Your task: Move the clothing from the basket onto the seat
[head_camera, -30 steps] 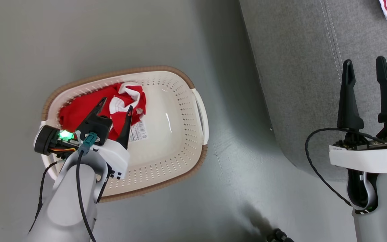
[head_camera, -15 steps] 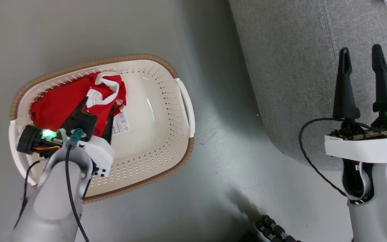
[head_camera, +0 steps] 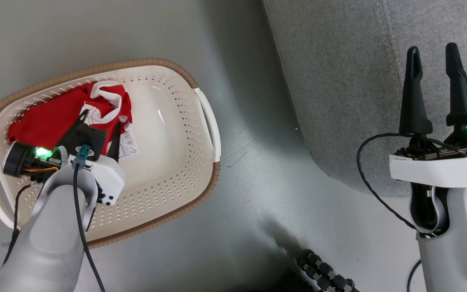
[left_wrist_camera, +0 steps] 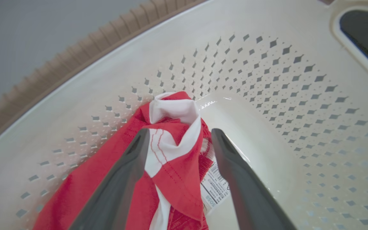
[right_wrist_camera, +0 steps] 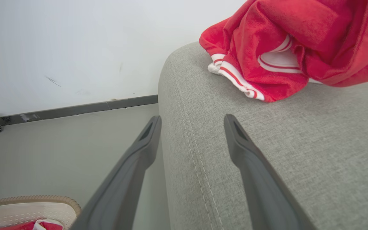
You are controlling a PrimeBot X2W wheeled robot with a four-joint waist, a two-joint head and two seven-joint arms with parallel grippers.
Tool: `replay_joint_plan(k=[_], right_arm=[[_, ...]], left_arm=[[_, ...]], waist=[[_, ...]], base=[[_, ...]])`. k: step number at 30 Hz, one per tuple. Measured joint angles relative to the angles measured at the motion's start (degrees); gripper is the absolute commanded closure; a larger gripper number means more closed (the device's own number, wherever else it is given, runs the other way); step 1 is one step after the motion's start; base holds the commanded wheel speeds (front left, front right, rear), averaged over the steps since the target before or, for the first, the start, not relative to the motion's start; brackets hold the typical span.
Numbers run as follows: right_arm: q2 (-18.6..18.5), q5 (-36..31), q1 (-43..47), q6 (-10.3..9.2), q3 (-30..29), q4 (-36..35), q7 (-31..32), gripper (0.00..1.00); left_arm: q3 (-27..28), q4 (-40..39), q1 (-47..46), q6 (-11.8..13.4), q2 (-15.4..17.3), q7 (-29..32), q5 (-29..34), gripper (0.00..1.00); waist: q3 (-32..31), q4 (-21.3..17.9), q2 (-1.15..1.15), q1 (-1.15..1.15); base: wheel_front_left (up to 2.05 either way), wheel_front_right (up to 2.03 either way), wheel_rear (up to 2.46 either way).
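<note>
The cream basket [head_camera: 176, 134] stands on the floor, with a red garment with white trim [head_camera: 51, 117] bunched at its left end. My left gripper [head_camera: 101, 119] reaches down into the basket, open. Its fingers straddle the garment's white-trimmed fold [left_wrist_camera: 177, 166] without closing on it. My right gripper [head_camera: 432, 48] is open and empty, hovering over the edge of the grey seat [head_camera: 339, 81]. In the right wrist view a red top with white-striped cuffs [right_wrist_camera: 283, 41] lies on the seat [right_wrist_camera: 299, 153] beyond the right gripper [right_wrist_camera: 193, 118].
A barcode sticker [head_camera: 128, 144] lies on the basket's bottom beside the garment. Grey floor separates the basket and the seat. A black ribbed part [head_camera: 326, 271] shows at the bottom edge. A white wall with a dark baseboard [right_wrist_camera: 75, 110] runs behind the seat.
The head camera has turned, so the basket and the seat slide left in the picture. My left gripper has sunk a little closer to the red garment. Both grippers stay open.
</note>
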Motion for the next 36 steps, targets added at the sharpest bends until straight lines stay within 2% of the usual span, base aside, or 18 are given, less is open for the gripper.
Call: replay_joint_plan(k=[5,17,28,29,30,31,33,34,35,36], right_arm=[[0.0,0.4,-0.1,0.0,0.5,-0.1,0.0,0.0],[0.0,1.0,-2.1,0.0,1.0,-0.1,0.0,0.0],[0.0,1.5,-2.1,0.0,1.4,0.0,0.0,0.0],[0.0,1.5,-2.1,0.0,1.4,0.0,0.0,0.0],[0.0,1.5,-2.1,0.0,1.4,0.1,0.0,0.0],[0.0,1.5,-2.1,0.0,1.4,0.1,0.0,0.0],[0.0,1.5,-2.1,0.0,1.3,0.1,0.0,0.0],[0.0,1.5,-2.1,0.0,1.3,0.1,0.0,0.0],[0.0,1.5,-2.1,0.0,1.3,0.1,0.0,0.0],[0.0,1.5,-2.1,0.0,1.3,0.1,0.0,0.0]], left_arm=[[-0.2,1.9,-1.1,0.3,0.7,1.2,0.5,0.0],[-0.7,4.2,-3.3,4.0,1.6,1.5,2.3,0.0],[-3.0,7.6,-3.7,4.3,1.5,2.5,4.4,0.0],[-3.2,8.1,-4.0,4.3,1.7,2.8,4.6,0.18],[-3.2,8.4,-4.3,4.3,1.8,3.0,4.6,0.41],[-3.2,8.5,-4.5,4.3,1.9,3.0,4.6,0.57],[-3.2,8.7,-4.7,4.3,2.0,3.0,4.6,0.8],[-3.3,8.8,-4.7,4.3,1.9,3.0,4.6,0.95],[-3.3,9.0,-4.7,4.3,1.9,3.0,4.6,1.0],[-3.4,9.1,-4.7,4.3,1.8,3.0,4.6,1.0]], waist=[[0.7,-0.7,0.0,0.0],[1.6,-1.6,0.0,0.0],[1.7,-2.0,0.0,0.0],[1.7,-2.0,0.0,0.0],[1.8,-2.1,0.0,0.0],[1.8,-2.1,0.0,0.0],[1.7,-2.2,0.0,0.0],[1.7,-2.2,0.0,0.0],[1.7,-2.2,0.0,0.0],[1.7,-2.2,0.0,0.0]], base=[[0.0,0.0,0.0],[0.0,0.0,0.0],[0.0,0.0,0.0],[0.0,0.0,0.0],[0.0,0.0,0.0],[0.0,0.0,0.0],[0.0,0.0,0.0],[0.0,0.0,0.0],[0.0,0.0,0.0],[0.0,0.0,0.0]])
